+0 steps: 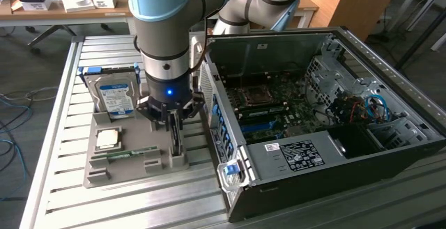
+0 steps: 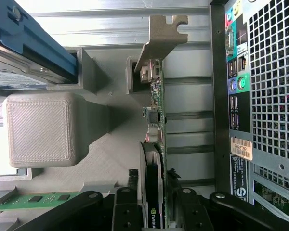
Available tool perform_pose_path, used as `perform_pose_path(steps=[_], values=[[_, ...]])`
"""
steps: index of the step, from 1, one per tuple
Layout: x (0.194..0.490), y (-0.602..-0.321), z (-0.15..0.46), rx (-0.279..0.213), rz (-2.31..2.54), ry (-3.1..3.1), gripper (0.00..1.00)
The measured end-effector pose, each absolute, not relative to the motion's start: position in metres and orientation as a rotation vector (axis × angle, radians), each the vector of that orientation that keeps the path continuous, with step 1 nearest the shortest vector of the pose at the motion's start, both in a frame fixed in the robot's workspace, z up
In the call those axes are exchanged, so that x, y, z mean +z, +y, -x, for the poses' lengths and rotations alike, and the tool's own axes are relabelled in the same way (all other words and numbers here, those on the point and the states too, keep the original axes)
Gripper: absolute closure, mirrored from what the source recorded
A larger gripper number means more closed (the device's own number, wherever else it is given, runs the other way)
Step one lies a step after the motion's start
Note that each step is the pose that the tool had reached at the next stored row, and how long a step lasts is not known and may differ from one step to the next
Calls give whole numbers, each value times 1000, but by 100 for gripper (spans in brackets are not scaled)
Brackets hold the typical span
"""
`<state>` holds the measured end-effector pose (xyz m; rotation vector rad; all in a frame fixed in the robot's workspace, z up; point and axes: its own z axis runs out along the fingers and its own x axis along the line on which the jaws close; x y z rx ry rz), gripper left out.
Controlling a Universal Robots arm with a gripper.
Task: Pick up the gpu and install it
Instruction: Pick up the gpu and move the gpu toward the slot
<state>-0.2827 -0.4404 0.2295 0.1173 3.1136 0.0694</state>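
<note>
The gpu (image 1: 176, 142) stands on edge in a slot of the grey holder (image 1: 129, 172), beside the computer case. In the wrist view the gpu (image 2: 155, 120) shows a green board edge, a black fan housing and a silver bracket (image 2: 164, 33) at its far end. My gripper (image 1: 174, 127) hangs straight down over the card. My gripper (image 2: 154, 211) is open, with one black finger (image 2: 126, 209) on each side of the card and a narrow gap showing on one side.
The open computer case (image 1: 314, 150) lies on its side at the exterior view's right, with its motherboard (image 1: 275, 106) exposed. The holder also carries a hard drive (image 1: 115, 97), a processor (image 1: 108, 139) and a memory stick (image 1: 125, 155). The case's rear panel (image 2: 272, 72) is close to the card.
</note>
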Motion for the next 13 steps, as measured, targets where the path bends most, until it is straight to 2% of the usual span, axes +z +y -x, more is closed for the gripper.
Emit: perform_pose_path(steps=[1,2,13], values=[[230,-440,283,69,-117,3114,60],[230,-440,283,69,-117,3114,67],[229,-440,280,70,-117,3114,67]])
